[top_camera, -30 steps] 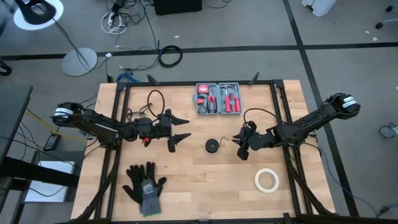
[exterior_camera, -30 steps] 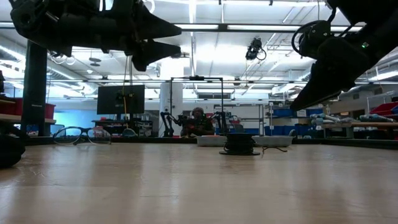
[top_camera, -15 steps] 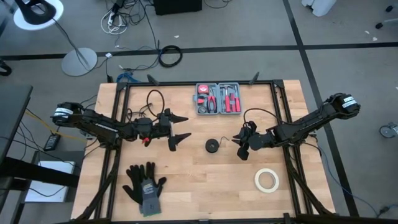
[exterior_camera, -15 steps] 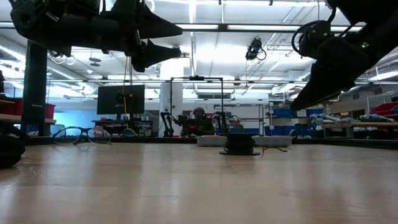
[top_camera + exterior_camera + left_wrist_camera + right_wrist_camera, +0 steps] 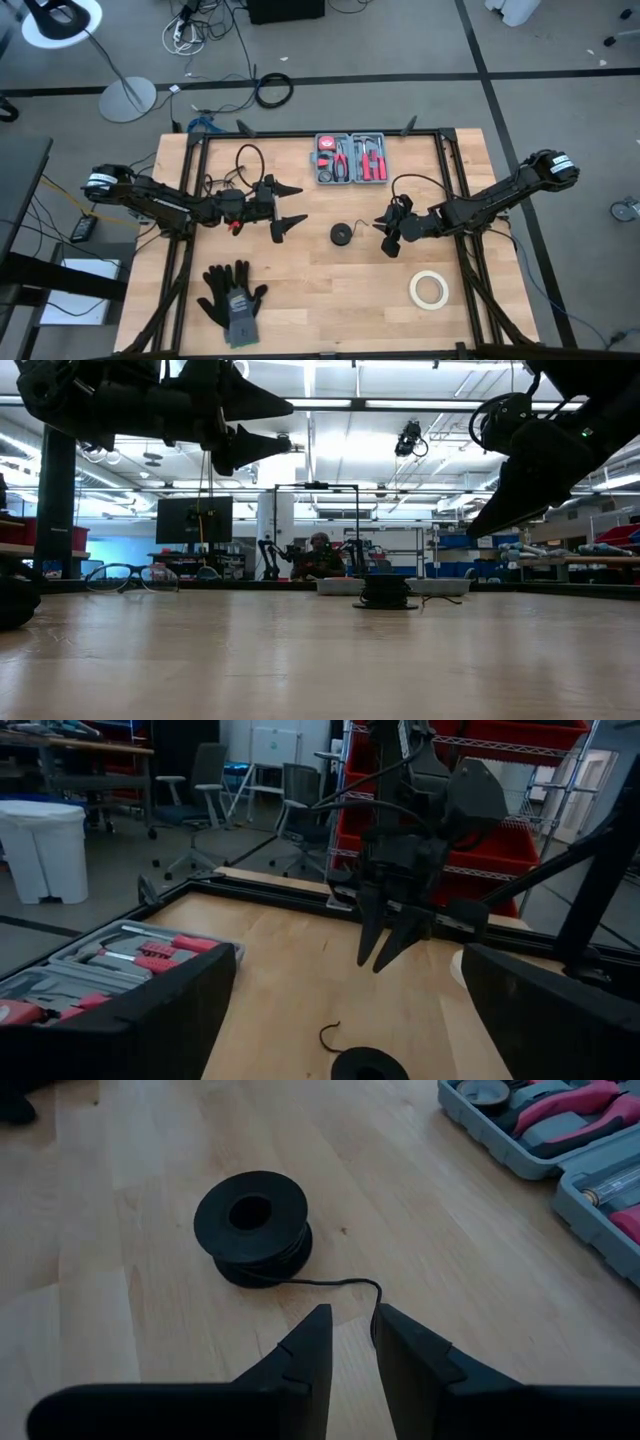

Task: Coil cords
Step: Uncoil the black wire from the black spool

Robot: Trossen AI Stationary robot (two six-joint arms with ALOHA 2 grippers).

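Note:
The cords show as one thin black wire wound on a small round black spool [image 5: 342,234] [image 5: 252,1220], which lies flat on the wooden table near its middle. A short free tail [image 5: 375,1295] [image 5: 325,1035] curls off it onto the wood. My right gripper [image 5: 384,238] [image 5: 350,1320] hangs to the spool's right, slanting down toward the tail. Its fingers stand a narrow gap apart, with the wire's tail between them. My left gripper [image 5: 300,205] [image 5: 290,422] floats level, well above the table to the spool's left, wide open and empty.
An open grey tool case [image 5: 352,160] with red-handled tools sits at the far edge. A white tape roll [image 5: 428,289] lies near right and black gloves [image 5: 232,295] near left. A pair of glasses [image 5: 130,577] rests at the far left. Bare wood surrounds the spool.
My left gripper's fingers have spread a little wider while the arm kept still. The spool and its tail have not moved.

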